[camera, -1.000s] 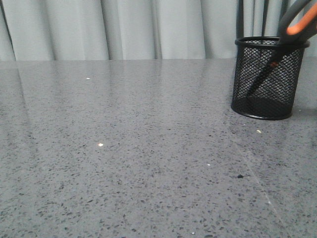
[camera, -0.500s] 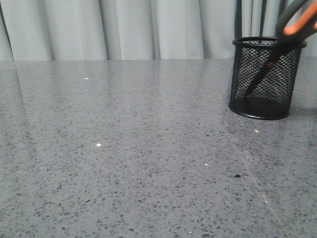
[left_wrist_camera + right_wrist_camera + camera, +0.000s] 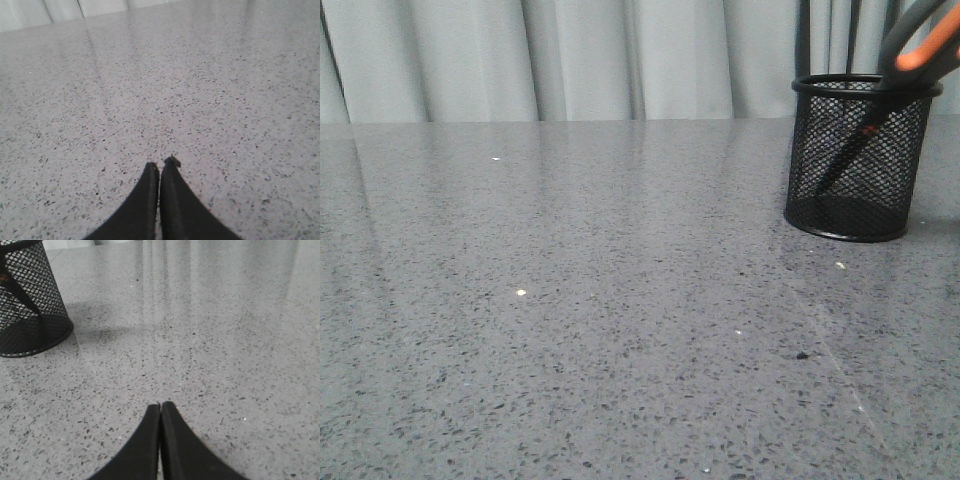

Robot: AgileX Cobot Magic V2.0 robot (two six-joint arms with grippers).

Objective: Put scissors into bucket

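Note:
The black wire-mesh bucket stands on the grey speckled table at the far right of the front view. The scissors stand inside it, blades down behind the mesh, grey and orange handles leaning over the rim to the right. The bucket also shows in the right wrist view, with a dark blade seen through the mesh. My left gripper is shut and empty over bare table. My right gripper is shut and empty, apart from the bucket. Neither gripper shows in the front view.
The grey speckled table runs back to pale curtains. A few small white crumbs and a dark speck lie on it.
The front view has shifted slightly; the bucket and scissors sit a few pixels apart between frames. Nothing was taken hold of or let go.

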